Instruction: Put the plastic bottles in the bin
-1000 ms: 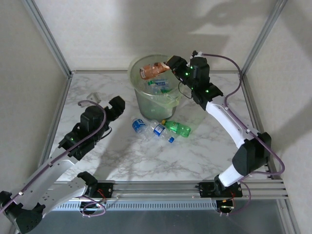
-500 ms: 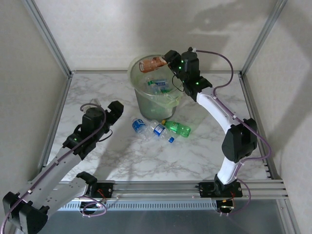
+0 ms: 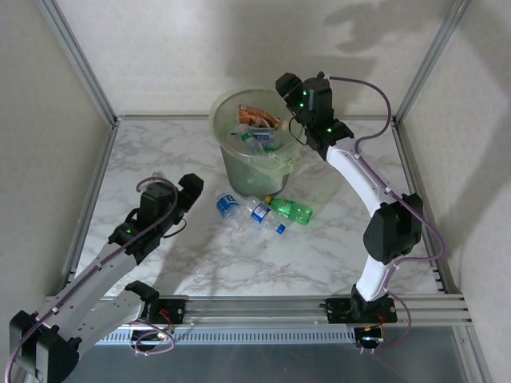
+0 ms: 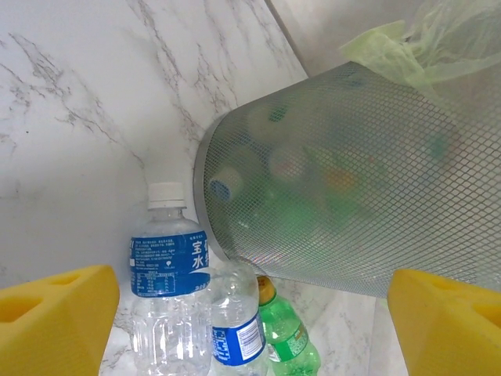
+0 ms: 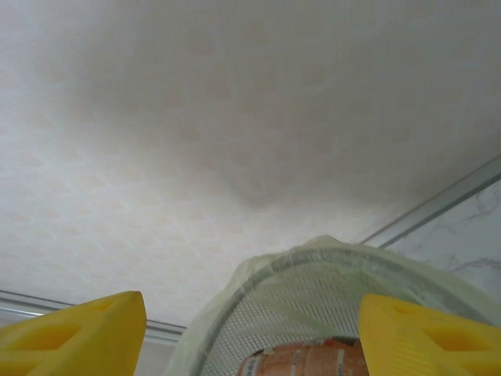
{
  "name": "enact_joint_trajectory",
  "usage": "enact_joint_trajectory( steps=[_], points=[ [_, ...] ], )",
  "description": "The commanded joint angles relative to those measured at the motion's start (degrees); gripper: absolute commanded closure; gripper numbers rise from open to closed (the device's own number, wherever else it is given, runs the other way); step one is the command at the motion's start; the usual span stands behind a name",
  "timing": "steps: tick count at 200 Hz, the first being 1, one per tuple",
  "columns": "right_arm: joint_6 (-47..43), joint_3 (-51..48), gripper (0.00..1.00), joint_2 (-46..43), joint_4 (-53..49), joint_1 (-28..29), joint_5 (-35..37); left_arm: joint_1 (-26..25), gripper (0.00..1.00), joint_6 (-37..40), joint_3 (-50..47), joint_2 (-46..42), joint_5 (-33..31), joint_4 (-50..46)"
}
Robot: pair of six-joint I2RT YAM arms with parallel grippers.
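The pale-green mesh bin [image 3: 222,136] with its liner stands at the back centre and holds several bottles. An orange-red labelled bottle [image 3: 255,116] lies on top of them, also seen below the rim [image 5: 313,257] as a brown-orange bottle [image 5: 307,360]. My right gripper [image 3: 283,86] hovers over the bin's far right rim, open and empty [image 5: 250,337]. In front of the bin three bottles lie on the table: a large blue-labelled one [image 3: 227,205] [image 4: 166,274], a smaller blue-labelled one [image 3: 258,211] [image 4: 235,325] and a green one [image 3: 294,210] [image 4: 288,341]. My left gripper [image 3: 190,188] is open, left of them, facing them [image 4: 250,313].
The marble table [image 3: 239,263] is fenced by metal frame posts [image 3: 80,64] and white walls on three sides. A small grey part of my left arm shows at the left. The bin's mesh wall [image 4: 352,180] rises just beyond the three lying bottles.
My right gripper opened and the orange-red labelled bottle dropped from it into the bin. The right wrist shifted sideways. The left arm came down toward the table, still open.
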Motion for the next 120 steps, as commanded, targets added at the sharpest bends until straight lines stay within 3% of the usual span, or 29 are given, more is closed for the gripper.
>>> enact_joint_trajectory(
  steps=[1, 47, 120],
  points=[
    [-4.35, 1.33, 0.31, -3.89, -2.90, 0.19, -0.61, 0.67, 0.12, -2.87, -0.66, -0.21, 0.05, 0.76],
    [-13.64, -4.55, 0.33, -16.00, -13.56, 2.72, -3.98, 1.37, 0.14, -7.63, -1.78, 1.09, 0.49, -0.11],
    [-18.42, -28.76, 0.30, -41.07, -28.97, 7.87, -3.11, 0.03, 0.20, -9.65, 0.25, 10.67, 2.69, -3.06]
  ],
)
